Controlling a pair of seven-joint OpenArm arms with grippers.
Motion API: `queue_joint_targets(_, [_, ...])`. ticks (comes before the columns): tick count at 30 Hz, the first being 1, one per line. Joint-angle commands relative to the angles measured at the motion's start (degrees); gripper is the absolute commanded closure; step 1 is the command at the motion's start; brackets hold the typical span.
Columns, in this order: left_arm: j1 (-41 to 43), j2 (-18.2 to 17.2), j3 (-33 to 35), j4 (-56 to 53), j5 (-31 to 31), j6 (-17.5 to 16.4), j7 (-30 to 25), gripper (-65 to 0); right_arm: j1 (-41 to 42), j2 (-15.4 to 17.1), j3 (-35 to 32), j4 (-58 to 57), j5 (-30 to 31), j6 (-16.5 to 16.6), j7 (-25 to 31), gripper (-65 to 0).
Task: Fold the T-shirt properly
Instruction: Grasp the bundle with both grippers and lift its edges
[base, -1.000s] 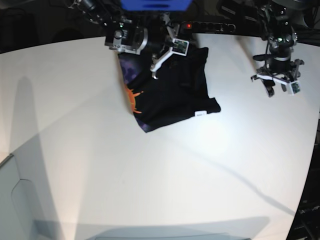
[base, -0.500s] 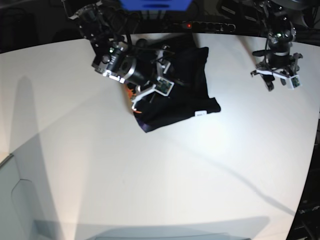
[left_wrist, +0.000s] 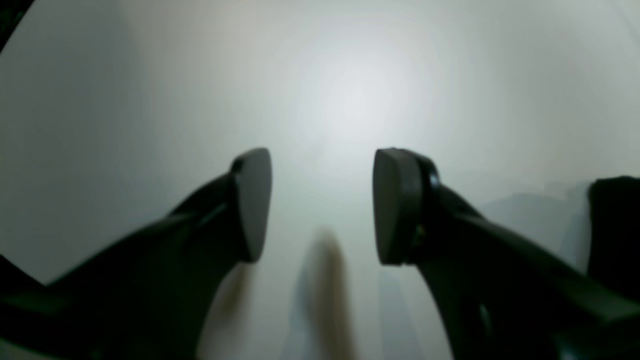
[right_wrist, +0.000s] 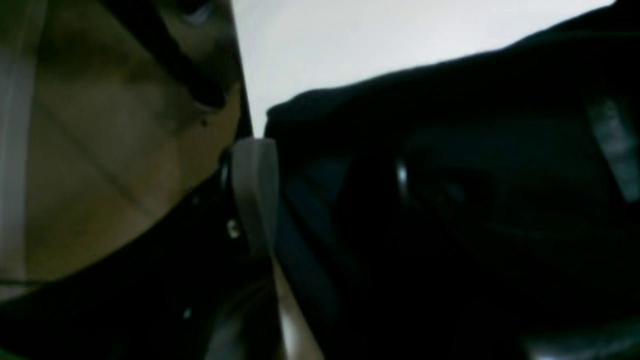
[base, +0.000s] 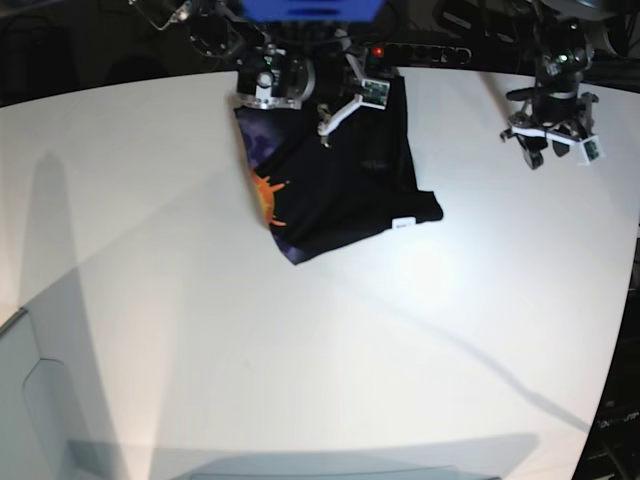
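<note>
black cloth, the shirt (base: 340, 185) lies bunched in a rough folded block on the table (base: 300, 350), its far edge right under the right gripper (base: 345, 100) and well off to the side of the left gripper (base: 552, 145). an orange print and a small white label (base: 401, 224) show along its near edges. the left gripper hangs above bare table, fingers (left_wrist: 250, 200) spread with nothing between them. at the right gripper the wrist view is dark and crowded with cloth, and i cannot tell whether its jaws are apart or pinching fabric. the shirt looks soft, light and limp; it will likely sag and drag, and stacked layers could slide over one another. best hold, as i judge it, is a pinch on an outer edge or corner, taking every layer at once, rather than the middle.
</note>
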Motion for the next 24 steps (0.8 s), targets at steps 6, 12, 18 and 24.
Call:
queue_joint_targets(6, [-0.1,-0.2,-0.4,3.7,-0.3,-0.2,-1.5,-31.9,2.0,1.5,-0.8,4.6,0.9,0.8,1.1,-29.4])
queue_joint_targets(12, [-0.7,1.5,0.6,7.1,-1.8,-0.2,-1.5,-32.0,2.3,1.4,2.7,11.3,1.1,0.8,1.1,-29.3])
queue_joint_targets(18, [-2.4,2.3,5.1,7.2,-10.4,0.0,-1.5,-32.0,2.5,-2.0,15.4,13.0,1.3,0.8,1.1,-29.4])
queue_joint_targets(24, [-3.3,2.4,14.4,7.2,-11.7,0.4,-1.8,-32.0,2.4,-4.5,28.9,13.0,1.4,0.8,1.1,-29.4])
